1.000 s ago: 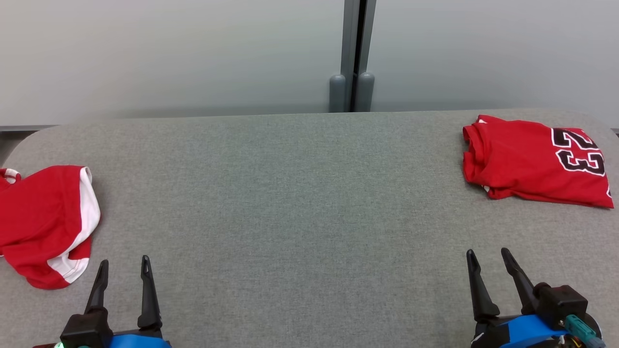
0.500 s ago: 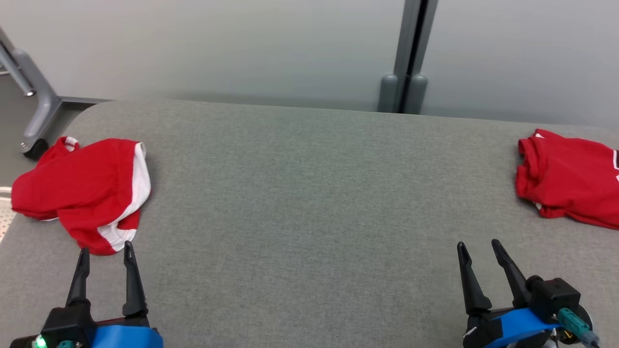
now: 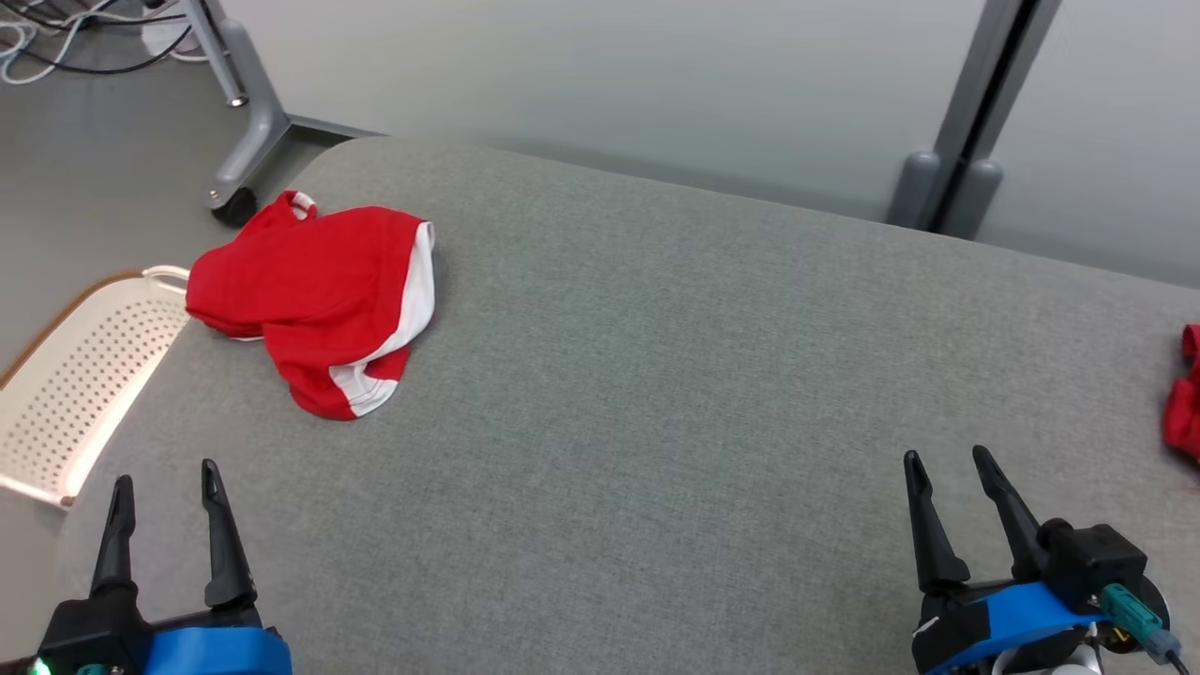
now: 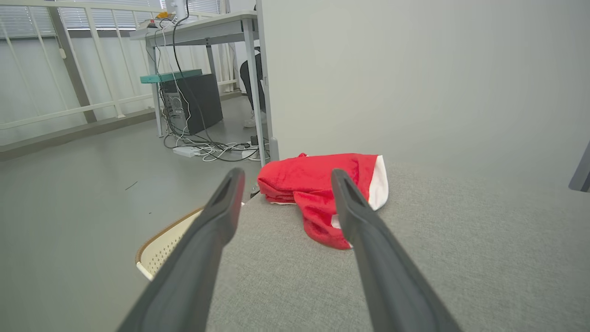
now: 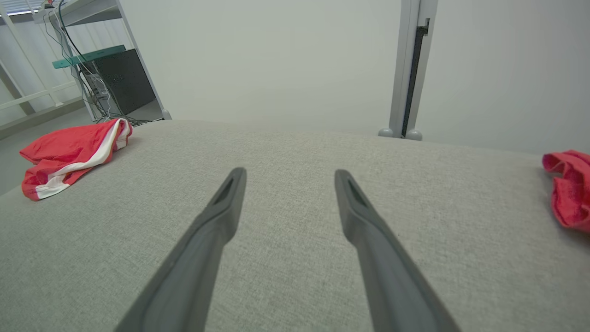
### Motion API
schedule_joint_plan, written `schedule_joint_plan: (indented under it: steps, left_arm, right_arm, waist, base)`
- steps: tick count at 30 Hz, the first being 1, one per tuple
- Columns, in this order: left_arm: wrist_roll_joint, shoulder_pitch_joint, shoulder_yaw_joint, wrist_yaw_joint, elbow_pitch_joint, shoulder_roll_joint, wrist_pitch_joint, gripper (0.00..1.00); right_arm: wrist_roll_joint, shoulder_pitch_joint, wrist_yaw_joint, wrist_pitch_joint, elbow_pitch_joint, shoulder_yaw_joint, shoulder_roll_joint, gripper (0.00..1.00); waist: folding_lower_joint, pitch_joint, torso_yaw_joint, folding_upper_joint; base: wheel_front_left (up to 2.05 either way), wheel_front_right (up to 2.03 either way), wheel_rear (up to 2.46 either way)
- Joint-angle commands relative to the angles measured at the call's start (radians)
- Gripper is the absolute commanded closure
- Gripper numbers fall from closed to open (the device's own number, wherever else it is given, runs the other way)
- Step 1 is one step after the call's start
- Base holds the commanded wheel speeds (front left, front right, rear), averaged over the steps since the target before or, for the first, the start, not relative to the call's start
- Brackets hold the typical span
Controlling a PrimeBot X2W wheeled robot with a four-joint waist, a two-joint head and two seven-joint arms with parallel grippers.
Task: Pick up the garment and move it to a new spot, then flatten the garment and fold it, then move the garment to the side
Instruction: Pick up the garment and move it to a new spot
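A crumpled red garment [image 3: 309, 291] with a white side stripe lies near the far left corner of the grey table [image 3: 656, 375]. It also appears in the left wrist view as the garment [image 4: 318, 184] just beyond the fingers, and far left in the right wrist view [image 5: 69, 147]. My left gripper [image 3: 164, 473] stands open at the lower left, short of the garment and apart from it; its fingers frame the cloth in its own view [image 4: 286, 174]. At the lower right my right gripper [image 3: 946, 454] is open over bare table [image 5: 290, 171]. Nothing is held.
A second red garment [image 3: 1183, 403] lies at the table's right edge, also seen in the right wrist view [image 5: 569, 189]. A white perforated basket [image 3: 84, 375] sits below the table's left edge. A pale partition with a grey post [image 3: 975, 122] backs the table; a wheeled stand leg [image 3: 244, 122] is at the far left.
The head camera has turned left, so the whole picture shifted right: the crumpled garment sits nearer centre and the right garment is almost out of frame. Both grippers stay open.
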Motion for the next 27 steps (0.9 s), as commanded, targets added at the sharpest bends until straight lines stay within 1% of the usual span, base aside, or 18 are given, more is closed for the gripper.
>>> schedule_joint_plan:
  steps: [1,4,8,16,19,23,27]
  left_arm:
    - [-0.003,-0.008,0.007,0.004,-0.004,0.001,-0.005,0.00]
    - [-0.001,0.001,0.000,0.007,-0.010,-0.003,-0.005,0.00]
    - [-0.006,0.012,0.006,0.011,-0.014,-0.004,-0.005,0.00]
    - [-0.009,0.001,0.019,0.013,-0.008,-0.006,-0.005,0.00]
    - [-0.017,-0.040,0.026,0.008,0.001,-0.004,-0.005,0.00]
    - [-0.027,-0.129,0.037,-0.007,0.040,0.022,-0.005,0.00]
    - [-0.035,-0.274,0.056,-0.017,0.096,0.073,-0.004,0.00]
  right_arm:
    - [-0.007,-0.012,0.001,0.001,-0.008,-0.007,-0.002,0.00]
    - [-0.011,-0.006,0.001,0.006,-0.015,-0.019,-0.002,0.00]
    - [-0.013,0.000,0.000,0.010,-0.018,-0.019,-0.002,0.00]
    - [-0.008,0.006,0.000,0.017,-0.026,-0.006,-0.002,0.00]
    - [-0.018,-0.003,0.001,0.019,-0.037,-0.010,-0.002,0.00]
    - [-0.044,-0.028,0.000,0.030,-0.081,-0.019,-0.002,0.00]
    - [-0.069,-0.055,0.001,0.052,-0.154,-0.016,-0.011,0.00]
  waist:
    - [0.0000,0.018,0.027,-0.0001]
    - [0.0000,0.020,0.052,-0.0001]
    - [0.0000,0.021,0.067,-0.0001]
    - [0.0000,0.024,0.059,-0.0001]
    - [0.0000,0.038,0.045,-0.0001]
    - [0.0000,0.076,0.020,-0.0001]
    - [0.0000,0.136,-0.022,-0.0001]
  base:
    - [0.00,0.00,0.00]
    - [0.00,0.00,0.00]
    - [0.00,0.00,0.00]
    - [0.00,0.00,0.00]
    - [0.00,0.00,0.00]
    - [0.00,0.00,0.00]
    - [0.00,0.00,0.00]
